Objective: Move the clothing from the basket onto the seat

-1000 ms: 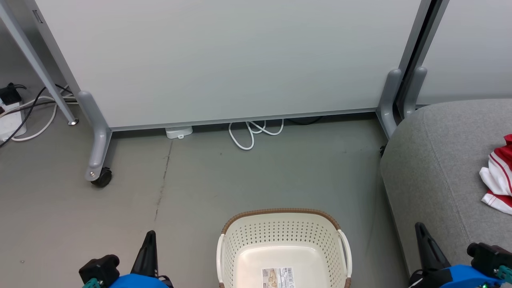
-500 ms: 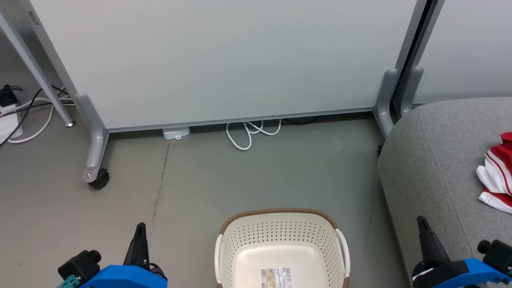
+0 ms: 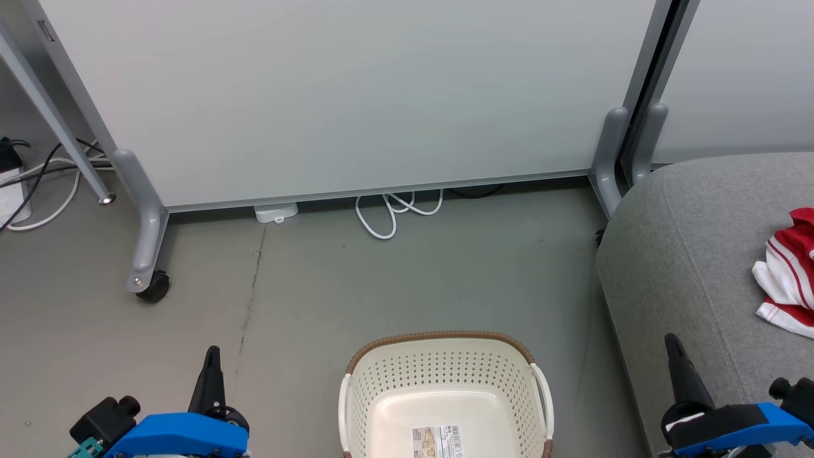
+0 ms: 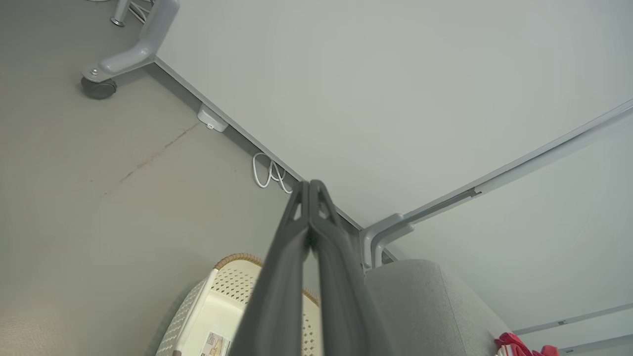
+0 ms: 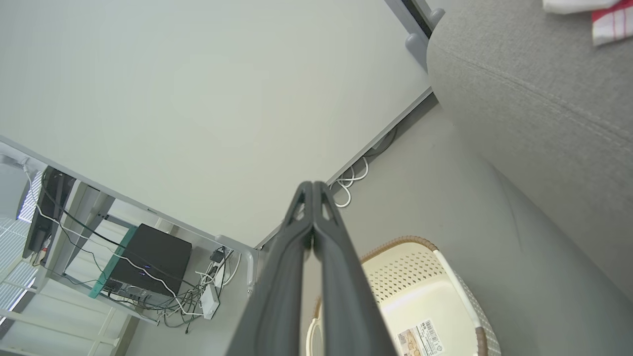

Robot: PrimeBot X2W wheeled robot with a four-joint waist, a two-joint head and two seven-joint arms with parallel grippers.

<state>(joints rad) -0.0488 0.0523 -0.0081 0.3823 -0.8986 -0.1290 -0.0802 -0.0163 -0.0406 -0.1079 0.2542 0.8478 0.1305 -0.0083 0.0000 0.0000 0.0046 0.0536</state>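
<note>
Basket (image 3: 445,369) on floor (image 3: 318,286), near centre; red-white garment (image 3: 785,280) on grey sofa seat (image 3: 687,267), right. Left claw (image 3: 211,356), right claw (image 3: 673,346): fingers together.

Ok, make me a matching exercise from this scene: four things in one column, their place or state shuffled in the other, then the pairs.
Things
1. basket
2. clothing
3. white cable
4. left gripper

Place or state
A. shut, holding nothing
B. standing on the floor, a label inside and no clothes
C. lying on the grey seat
D. looped on the floor under the white panel

Pairs: 1-B, 2-C, 3-D, 4-A
</note>
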